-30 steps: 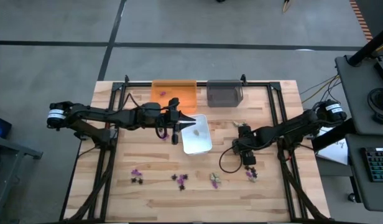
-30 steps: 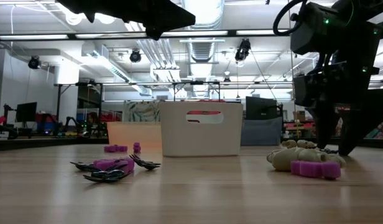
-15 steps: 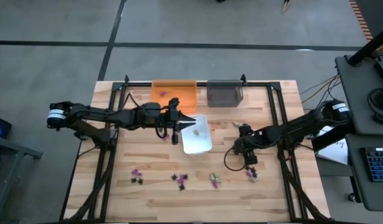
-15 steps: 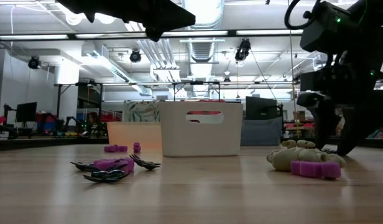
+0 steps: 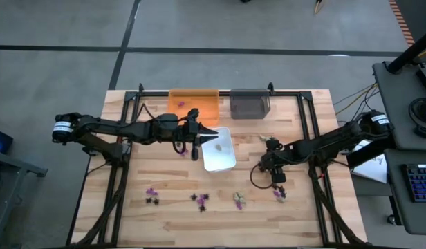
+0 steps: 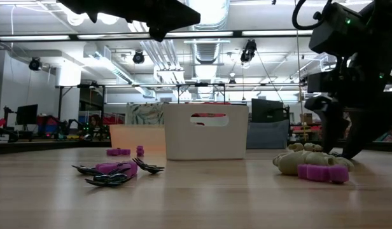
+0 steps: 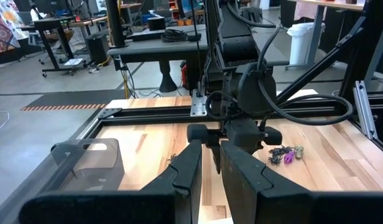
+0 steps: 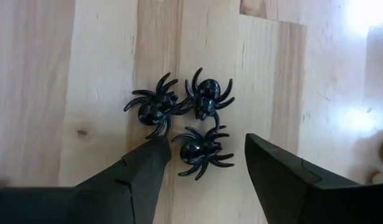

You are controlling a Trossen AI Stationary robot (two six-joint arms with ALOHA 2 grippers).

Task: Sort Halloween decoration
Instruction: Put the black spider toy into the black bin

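Observation:
The Halloween decoration lies in small heaps. Three black spiders (image 8: pixel 201 149) rest on the wood under my right gripper (image 8: pixel 207 158), which points down, open, one finger on each side of the nearest spider without touching it. Purple and black pieces (image 5: pixel 199 200) and a beige piece (image 5: pixel 238 200) lie toward the near edge. My left gripper (image 7: pixel 211 165) hangs over the white tray (image 5: pixel 223 160), high above it, its fingers slightly open; I see nothing between them.
An orange tray (image 5: pixel 194 104) and a grey tray (image 5: pixel 249 104) stand at the far edge. A beige piece (image 6: pixel 298 162) and a purple one (image 6: pixel 322 172) lie near my right gripper (image 6: pixel 341 137). Black frame bars (image 5: pixel 306 117) border the work area.
My right gripper has sunk a little toward the black spiders and stayed open. My left arm has kept still.

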